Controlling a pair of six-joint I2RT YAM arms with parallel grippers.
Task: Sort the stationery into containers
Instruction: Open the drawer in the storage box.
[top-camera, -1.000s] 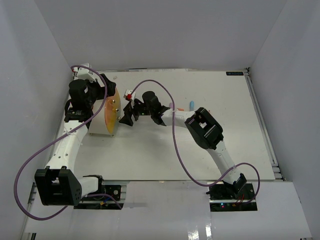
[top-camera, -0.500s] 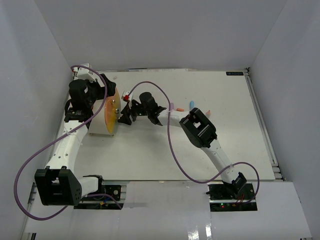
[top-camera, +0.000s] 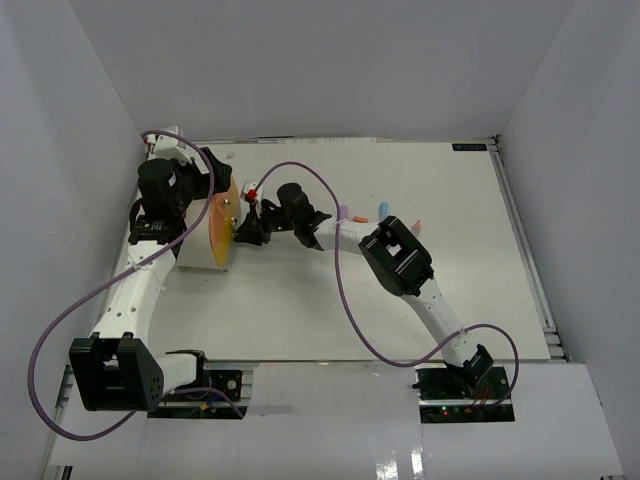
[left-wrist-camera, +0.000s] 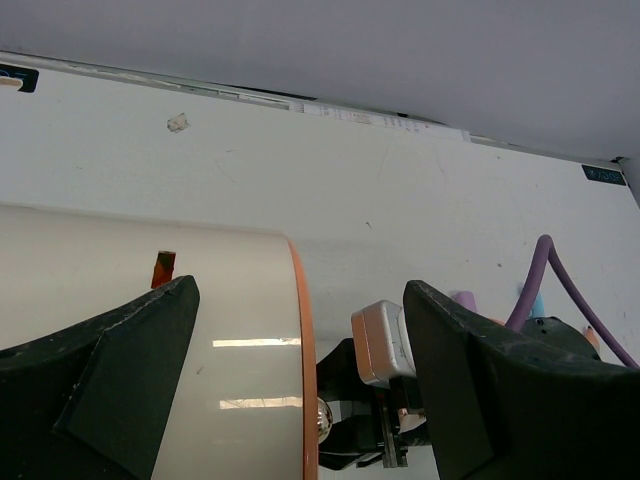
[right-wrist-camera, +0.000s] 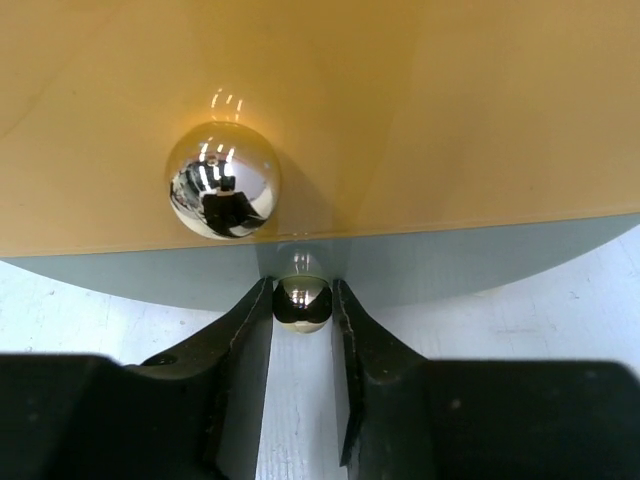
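Note:
The cream drum (top-camera: 200, 245) with its orange face (top-camera: 222, 225) stands at the table's left; no container stands out from it. My right gripper (right-wrist-camera: 302, 303) is shut on the lower small shiny knob (right-wrist-camera: 302, 300), one fingertip (right-wrist-camera: 255, 312) pressing each side. A bigger knob (right-wrist-camera: 222, 180) sits above on the orange face (right-wrist-camera: 420, 100). My left gripper (left-wrist-camera: 300, 292) hangs open over the drum (left-wrist-camera: 150, 320), its fingers wide apart and holding nothing. Loose stationery lies behind the right arm: a blue marker (top-camera: 383, 208), a purple one (top-camera: 345, 213) and a pink one (top-camera: 418, 224).
The right arm stretches leftward across the table's middle, trailing its purple cable (top-camera: 345, 290). Grey walls enclose the table on three sides. A small scrap (left-wrist-camera: 178, 123) lies on the white table behind the drum.
My right gripper has moved left up to the drum's face and closed its jaws onto the small knob. The left arm has stayed still.

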